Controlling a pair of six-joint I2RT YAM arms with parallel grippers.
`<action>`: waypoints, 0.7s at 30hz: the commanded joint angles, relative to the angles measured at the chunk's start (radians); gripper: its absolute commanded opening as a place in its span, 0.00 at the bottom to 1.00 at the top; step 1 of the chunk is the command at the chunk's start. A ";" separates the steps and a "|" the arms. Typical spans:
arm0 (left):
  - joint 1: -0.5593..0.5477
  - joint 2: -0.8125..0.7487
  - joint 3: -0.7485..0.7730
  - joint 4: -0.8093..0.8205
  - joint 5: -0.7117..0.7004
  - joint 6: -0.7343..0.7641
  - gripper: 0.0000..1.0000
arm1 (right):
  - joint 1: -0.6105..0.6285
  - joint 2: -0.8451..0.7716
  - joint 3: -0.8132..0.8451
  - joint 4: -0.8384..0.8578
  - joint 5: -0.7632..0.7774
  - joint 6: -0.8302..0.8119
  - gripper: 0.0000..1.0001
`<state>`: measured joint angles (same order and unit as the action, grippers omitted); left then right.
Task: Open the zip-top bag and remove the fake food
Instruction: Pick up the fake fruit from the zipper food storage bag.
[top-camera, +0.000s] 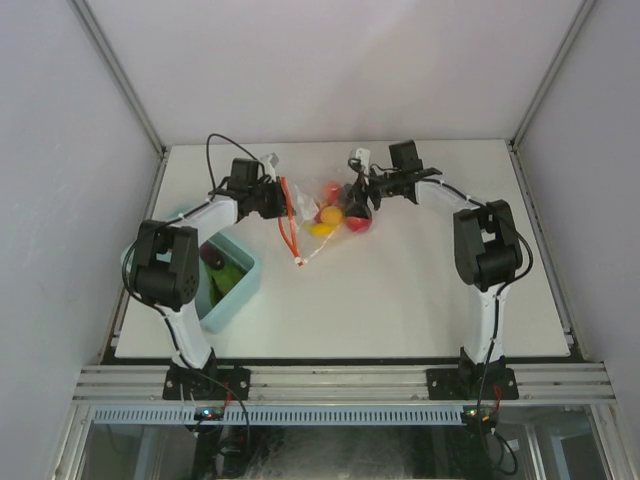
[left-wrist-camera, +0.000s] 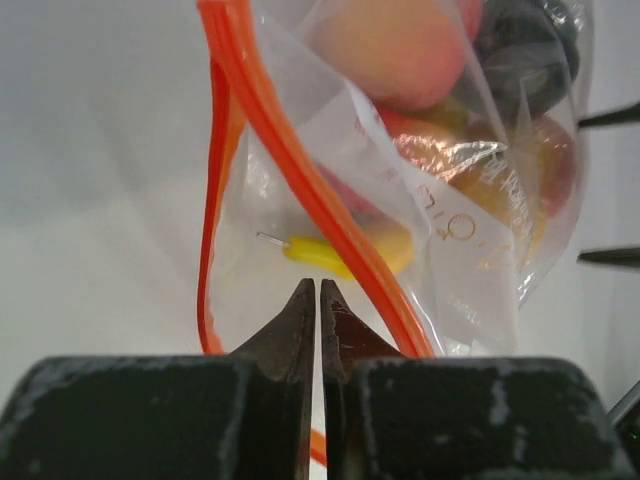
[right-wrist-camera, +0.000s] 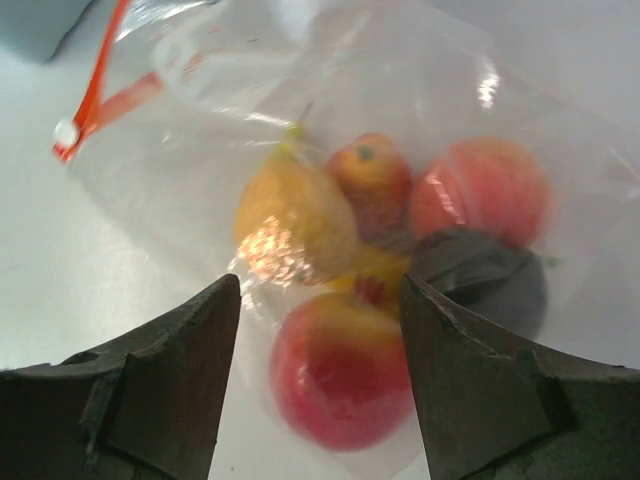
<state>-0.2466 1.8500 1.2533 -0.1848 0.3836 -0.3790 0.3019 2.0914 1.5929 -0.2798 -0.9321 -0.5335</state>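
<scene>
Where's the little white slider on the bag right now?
Top view: the white slider sits at the near end of the red zip strip, just right of the blue bin.

Left gripper (left-wrist-camera: 318, 287) closed (right gripper (right-wrist-camera: 320, 285) agape)

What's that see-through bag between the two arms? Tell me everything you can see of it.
The zip-top bag is clear, crinkly plastic with an orange zip strip and a white slider at its end. The strip's halves stand parted, so the mouth is open. Inside sits fake fruit: red, yellow, peach, one dark. It is at the far part of the white table; the left gripper is shut at the open mouth, the right gripper straddles the bottom.
</scene>
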 joint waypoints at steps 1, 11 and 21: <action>-0.011 0.045 0.097 0.083 0.117 -0.009 0.09 | -0.012 -0.118 -0.078 0.008 -0.150 -0.372 0.65; -0.038 0.132 0.169 0.148 0.204 0.015 0.22 | 0.027 -0.074 -0.047 -0.122 0.001 -0.598 0.67; -0.042 0.130 0.059 0.381 0.364 -0.061 0.31 | 0.066 -0.027 0.003 -0.151 0.031 -0.629 0.64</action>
<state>-0.2844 1.9900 1.3499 0.0574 0.6403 -0.4004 0.3500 2.0422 1.5299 -0.4076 -0.9138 -1.1164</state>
